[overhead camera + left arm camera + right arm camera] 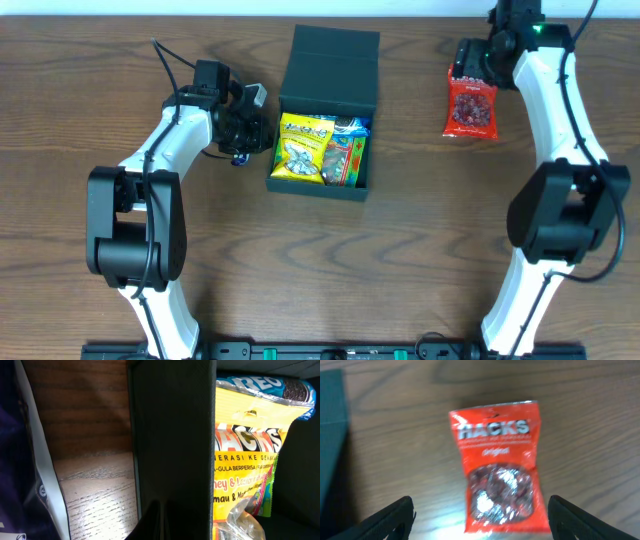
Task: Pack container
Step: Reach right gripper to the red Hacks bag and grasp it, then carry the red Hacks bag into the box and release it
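The dark teal container (286, 100) stands open at the table's middle, its flap lid (331, 45) folded back. Inside lie a yellow Hacks packet (303, 148), an Oreo packet (353, 126) and a green-red packet (347, 160). My left gripper (255, 130) is at the container's left wall; in the left wrist view its dark fingers (160, 522) look pressed together against that wall (172, 435), with the yellow packet (245, 470) beyond. My right gripper (470, 68) is open above a red Hacks packet (471, 108). In the right wrist view the red packet (497, 460) lies flat between the spread fingers (482, 522).
A purple and white packet edge (30, 460) shows at the left of the left wrist view. A corner of the container (331, 405) shows at the left of the right wrist view. Brown wood table (420, 230) all around.
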Controlling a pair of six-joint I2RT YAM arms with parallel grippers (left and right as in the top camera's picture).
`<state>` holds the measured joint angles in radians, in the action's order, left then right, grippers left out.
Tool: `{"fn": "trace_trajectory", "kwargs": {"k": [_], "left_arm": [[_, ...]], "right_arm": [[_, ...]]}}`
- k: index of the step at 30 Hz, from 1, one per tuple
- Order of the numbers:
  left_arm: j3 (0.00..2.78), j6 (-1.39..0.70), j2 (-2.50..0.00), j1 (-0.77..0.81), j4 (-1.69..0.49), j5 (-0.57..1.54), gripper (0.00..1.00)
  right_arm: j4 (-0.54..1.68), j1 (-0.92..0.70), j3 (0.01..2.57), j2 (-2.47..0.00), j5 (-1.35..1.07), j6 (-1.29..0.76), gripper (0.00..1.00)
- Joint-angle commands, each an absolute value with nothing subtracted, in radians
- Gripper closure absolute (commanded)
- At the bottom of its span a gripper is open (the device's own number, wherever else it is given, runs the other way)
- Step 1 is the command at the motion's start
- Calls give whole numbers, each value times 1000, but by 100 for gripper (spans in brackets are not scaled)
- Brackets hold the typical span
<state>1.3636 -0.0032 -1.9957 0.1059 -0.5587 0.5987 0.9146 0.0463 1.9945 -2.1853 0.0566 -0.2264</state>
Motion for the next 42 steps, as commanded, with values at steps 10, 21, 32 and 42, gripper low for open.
{"fn": "trace_trajectory", "kwargs": {"k": [10,21,32,42], "left_arm": [[1355,-8,-1971,112,-570,622,94],[1355,-9,-1971,112,-591,622,94],[1355,-54,-1971,112,-589,622,94],[1355,-53,-1971,112,-548,621,94]], "right_arm": [[822,69,2000,-2403,21,-208,29],[882,69,2001,-2440,18,-209,99],[991,26,2003,-2249,-4,-213,99],[1085,-167,2003,-2027,-104,-364,99]]}}
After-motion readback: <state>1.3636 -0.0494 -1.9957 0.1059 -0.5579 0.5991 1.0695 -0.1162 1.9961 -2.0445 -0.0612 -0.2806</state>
